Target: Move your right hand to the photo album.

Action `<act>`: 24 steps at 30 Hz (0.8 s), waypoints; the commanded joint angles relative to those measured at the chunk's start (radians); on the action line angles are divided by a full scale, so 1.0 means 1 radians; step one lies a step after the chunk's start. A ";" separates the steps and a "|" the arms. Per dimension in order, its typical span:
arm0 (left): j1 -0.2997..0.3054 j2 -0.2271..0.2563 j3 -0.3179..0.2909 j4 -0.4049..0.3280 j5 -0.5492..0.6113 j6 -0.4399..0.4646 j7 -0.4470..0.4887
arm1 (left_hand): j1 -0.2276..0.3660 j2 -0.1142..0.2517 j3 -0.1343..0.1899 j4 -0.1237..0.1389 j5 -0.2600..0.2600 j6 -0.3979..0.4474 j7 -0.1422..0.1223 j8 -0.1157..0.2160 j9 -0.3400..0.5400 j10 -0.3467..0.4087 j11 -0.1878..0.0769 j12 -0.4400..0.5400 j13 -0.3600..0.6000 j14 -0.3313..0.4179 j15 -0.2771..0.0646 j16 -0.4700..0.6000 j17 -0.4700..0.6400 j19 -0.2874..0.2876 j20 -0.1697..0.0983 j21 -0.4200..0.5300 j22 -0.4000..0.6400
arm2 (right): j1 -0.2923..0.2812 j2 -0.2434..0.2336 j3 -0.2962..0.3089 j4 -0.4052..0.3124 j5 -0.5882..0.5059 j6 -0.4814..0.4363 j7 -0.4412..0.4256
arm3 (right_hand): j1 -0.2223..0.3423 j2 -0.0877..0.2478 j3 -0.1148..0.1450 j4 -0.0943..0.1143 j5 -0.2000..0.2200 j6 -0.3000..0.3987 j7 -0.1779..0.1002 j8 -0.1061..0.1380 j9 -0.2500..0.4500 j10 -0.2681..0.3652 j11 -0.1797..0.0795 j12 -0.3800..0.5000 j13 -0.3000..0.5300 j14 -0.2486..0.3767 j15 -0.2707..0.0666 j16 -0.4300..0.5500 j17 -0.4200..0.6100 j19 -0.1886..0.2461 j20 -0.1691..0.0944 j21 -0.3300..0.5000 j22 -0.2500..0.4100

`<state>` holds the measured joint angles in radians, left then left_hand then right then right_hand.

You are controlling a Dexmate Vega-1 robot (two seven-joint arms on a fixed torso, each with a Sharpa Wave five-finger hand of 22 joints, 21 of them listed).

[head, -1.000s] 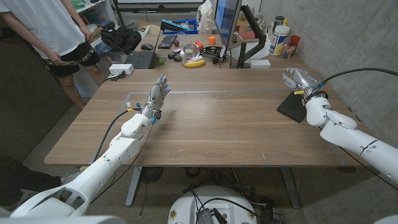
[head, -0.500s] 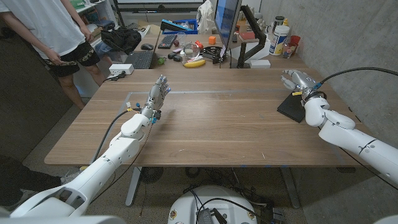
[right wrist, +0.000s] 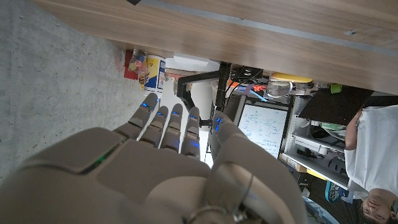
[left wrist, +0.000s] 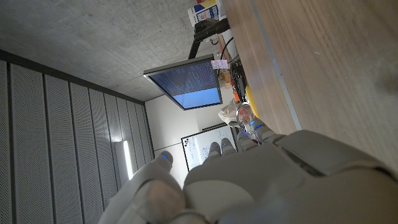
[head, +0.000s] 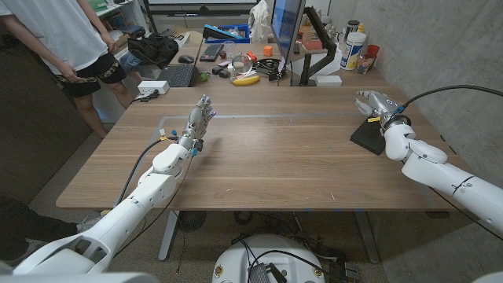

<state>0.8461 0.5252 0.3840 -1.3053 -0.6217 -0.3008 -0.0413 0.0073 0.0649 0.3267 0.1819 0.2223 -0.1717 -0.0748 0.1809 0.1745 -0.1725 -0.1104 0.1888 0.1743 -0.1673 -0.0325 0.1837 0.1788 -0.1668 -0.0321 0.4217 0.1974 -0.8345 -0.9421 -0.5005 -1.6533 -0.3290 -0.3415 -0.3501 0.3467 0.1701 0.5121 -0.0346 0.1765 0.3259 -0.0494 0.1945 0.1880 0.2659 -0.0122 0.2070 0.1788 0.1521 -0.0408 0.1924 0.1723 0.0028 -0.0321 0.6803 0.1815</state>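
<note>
- The photo album point(head: 367, 134), a dark flat slab, lies near the table's point(head: 275, 157) right edge, its long axis slanting toward the far right corner.
- Your right hand point(head: 376, 103) hovers at its far end, holding nothing, fingers extended side by side; it isn't touching the album.
- To reach it you'd likely lower and draw back slightly.
- Your left hand point(head: 200, 120) stands well apart, fingers forward and empty.

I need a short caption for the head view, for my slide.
Right robot hand open above the dark photo album on the wooden table; left robot hand raised, empty.
</note>
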 commanded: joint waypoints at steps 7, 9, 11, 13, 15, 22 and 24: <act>0.001 0.003 -0.003 0.003 -0.003 -0.002 -0.004 | 0.005 0.088 -0.007 0.000 0.005 -0.060 -0.002 0.005 0.004 -0.015 0.000 0.006 0.004 -0.078 -0.055 0.004 0.004 -0.090 -0.082 -0.003 0.004 | 0.008 -0.001 -0.018 -0.001 -0.015 -0.025 0.014 | 0.014 0.000 -0.006 -0.006 0.008 0.009 0.000 0.000 0.003 0.009 0.003 0.003 0.003 0.009 -0.008 0.001 0.004 0.006 -0.056 -0.003 0.004; 0.001 0.003 -0.003 0.004 -0.004 -0.002 -0.005 | 0.005 0.088 -0.007 0.000 0.005 -0.059 -0.002 0.006 0.004 -0.014 0.000 0.007 0.004 -0.077 -0.055 0.004 0.004 -0.089 -0.082 -0.003 0.004 | 0.008 -0.001 -0.019 -0.001 -0.015 -0.027 0.016 | 0.014 0.000 -0.007 -0.007 0.008 0.009 0.001 0.000 0.003 0.009 0.004 0.003 0.003 0.009 -0.009 0.001 0.004 0.006 -0.056 -0.004 0.004; 0.000 0.003 -0.003 0.005 -0.004 -0.002 -0.006 | 0.005 0.088 -0.008 0.000 0.005 -0.060 -0.002 0.005 0.004 -0.015 0.000 0.007 0.004 -0.078 -0.056 0.004 0.004 -0.090 -0.082 -0.003 0.004 | 0.009 -0.001 -0.021 -0.002 -0.017 -0.032 0.017 | 0.015 0.000 -0.008 -0.007 0.008 0.010 0.001 0.000 0.003 0.009 0.004 0.003 0.003 0.009 -0.008 0.001 0.004 0.006 -0.056 -0.004 0.004; 0.001 0.003 -0.003 0.005 -0.005 -0.003 -0.006 | 0.005 0.088 -0.008 0.000 0.005 -0.059 -0.001 0.005 0.004 -0.014 -0.001 0.007 0.004 -0.078 -0.056 0.004 0.004 -0.089 -0.082 -0.003 0.004 | 0.010 -0.001 -0.023 -0.003 -0.020 -0.036 0.019 | 0.016 0.000 -0.008 -0.007 0.008 0.010 0.001 0.000 0.003 0.009 0.004 0.003 0.003 0.010 -0.007 0.002 0.004 0.007 -0.056 -0.004 0.004; 0.001 0.003 -0.004 0.006 -0.005 -0.003 -0.006 | 0.005 0.088 -0.008 0.000 0.005 -0.059 -0.002 0.005 0.004 -0.014 -0.001 0.007 0.004 -0.078 -0.055 0.004 0.004 -0.089 -0.082 -0.003 0.004 | 0.012 -0.001 -0.026 -0.002 -0.022 -0.039 0.023 | 0.016 0.000 -0.009 -0.007 0.008 0.010 0.000 0.000 0.004 0.009 0.004 0.003 0.003 0.010 -0.008 0.002 0.004 0.006 -0.056 -0.004 0.004; 0.003 0.004 -0.005 0.006 -0.006 -0.003 -0.005 | 0.005 0.088 -0.008 0.000 0.005 -0.059 -0.002 0.006 0.004 -0.014 -0.001 0.007 0.004 -0.077 -0.055 0.004 0.004 -0.089 -0.081 -0.003 0.004 | 0.018 0.002 -0.035 0.001 -0.027 -0.048 0.031 | 0.017 0.001 -0.011 -0.008 0.008 0.010 0.000 0.000 0.004 0.009 0.004 0.002 0.003 0.010 -0.008 0.002 0.004 0.007 -0.056 -0.005 0.004; 0.004 0.004 -0.006 0.006 -0.007 -0.003 -0.005 | 0.005 0.089 -0.009 0.000 0.005 -0.059 -0.002 0.006 0.004 -0.014 0.000 0.007 0.004 -0.077 -0.054 0.004 0.004 -0.089 -0.081 -0.003 0.004 | 0.019 0.001 -0.037 0.002 -0.030 -0.051 0.033 | 0.018 0.001 -0.012 -0.008 0.008 0.011 0.001 0.000 0.004 0.008 0.004 0.002 0.003 0.010 -0.008 0.002 0.005 0.008 -0.056 -0.005 0.004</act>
<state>0.8468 0.5278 0.3805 -1.3009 -0.6261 -0.3015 -0.0456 0.0072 0.0649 0.3197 0.1807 0.2223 -0.1717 -0.0748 0.1809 0.1745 -0.1725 -0.1103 0.1887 0.1743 -0.1673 -0.0325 0.1837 0.1788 -0.1668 -0.0321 0.4217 0.1974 -0.8228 -0.9430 -0.5254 -1.6537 -0.3486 -0.3757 -0.3294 0.3561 0.1712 0.5037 -0.0428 0.1765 0.3288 -0.0463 0.1945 0.1881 0.2697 -0.0085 0.2070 0.1788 0.1556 -0.0375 0.1925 0.1748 0.0027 -0.0321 0.6767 0.1840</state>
